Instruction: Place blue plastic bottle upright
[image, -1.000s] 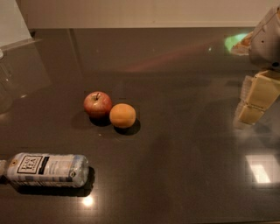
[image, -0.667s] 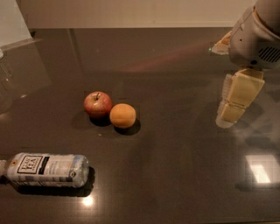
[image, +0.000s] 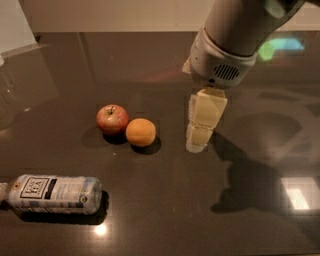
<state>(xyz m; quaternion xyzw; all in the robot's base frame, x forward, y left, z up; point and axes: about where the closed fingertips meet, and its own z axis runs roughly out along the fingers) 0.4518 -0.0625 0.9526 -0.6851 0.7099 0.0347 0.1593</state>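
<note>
The blue plastic bottle (image: 52, 194) lies on its side at the lower left of the dark tabletop, cap end toward the left edge, ribbed base toward the right. Its white and pale-blue label with a dark text panel faces up. My gripper (image: 200, 135) hangs from the white arm in the middle of the view, cream fingers pointing down above the table. It is to the right of the fruit and well up and right of the bottle. It holds nothing.
A red apple (image: 112, 119) and an orange (image: 140, 132) sit touching each other left of the gripper. The dark glossy table (image: 165, 215) shows bright light reflections at right. A clear glass vessel (image: 6, 95) stands at the far left edge.
The arm and gripper have swung left from the right edge toward the middle of the table, ending beside the orange. Bottle, apple and orange have not moved.
</note>
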